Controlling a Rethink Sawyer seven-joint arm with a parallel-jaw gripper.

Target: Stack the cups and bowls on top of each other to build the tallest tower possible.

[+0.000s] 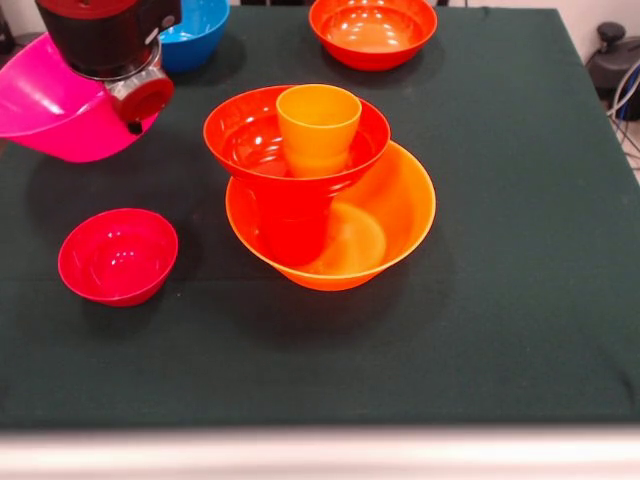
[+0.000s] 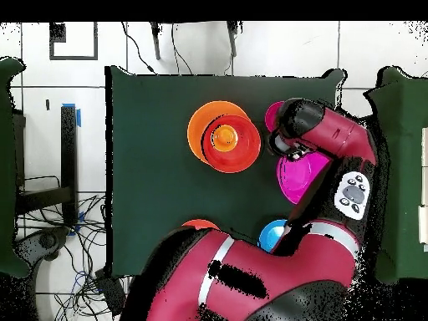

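Note:
The tower stands mid-table: a wide orange bowl (image 1: 400, 215) (image 2: 196, 125) holds a red-orange cup (image 1: 295, 225). A red-orange bowl (image 1: 240, 135) (image 2: 230, 144) rests on that cup, and an orange cup (image 1: 318, 125) stands in it. At the left a pink bowl (image 1: 55, 105) (image 2: 301, 177) hangs tilted above the cloth. My gripper (image 1: 125, 98) (image 2: 288, 150) is at its rim and holds it. The wrist hides the fingers. A small crimson bowl (image 1: 118, 255) (image 2: 272, 113) sits on the table below the pink one.
A blue bowl (image 1: 200, 30) (image 2: 271, 236) and another red-orange bowl (image 1: 372, 32) (image 2: 199, 224) sit at the far edge of the dark green cloth (image 1: 520, 250). My arm (image 2: 334, 167) reaches over the pink bowl's side of the table.

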